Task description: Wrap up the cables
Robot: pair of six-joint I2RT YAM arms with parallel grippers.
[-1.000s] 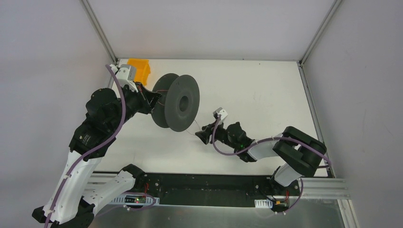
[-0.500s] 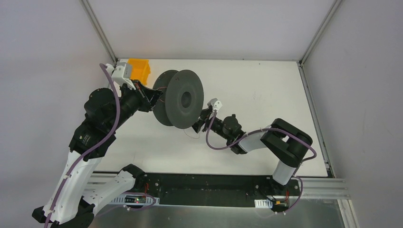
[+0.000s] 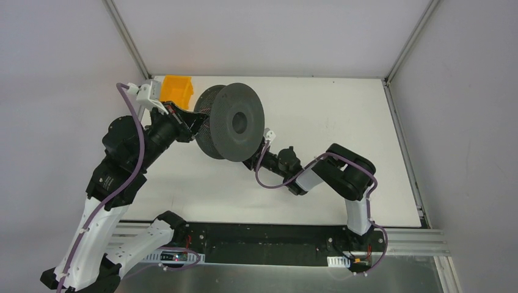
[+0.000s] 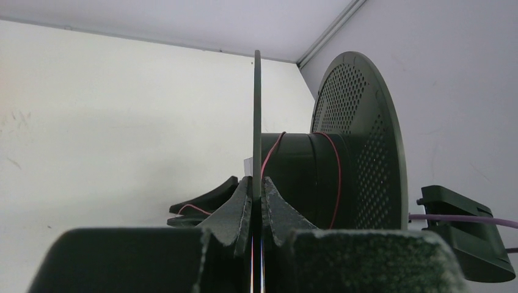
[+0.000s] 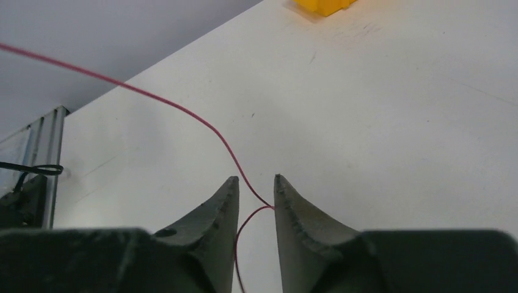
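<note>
Here we see the left gripper (image 4: 257, 196) pinched tight on the thin edge of one flange of the dark grey spool (image 3: 235, 122), with one finger on each face of the disc. The spool is held with its axis roughly level, over the far left part of the white table (image 3: 342, 122), near the yellow bin (image 3: 176, 90) in the far left corner.

The reddish wire (image 5: 183, 108) is partly on the spool: in the left wrist view we count a couple of turns around the core, between the two flanges. In the right wrist view a free length comes in from the upper left and curves down between the fingers of the right gripper (image 5: 255, 183). It touches the inner face of one finger and bends back below. Those fingers stand a little apart, the gap plainly wider than the wire, so we read this claw as narrowly open with the wire passing loosely through. From above, the right gripper sits just beside the near-right rim of the spool.
</note>
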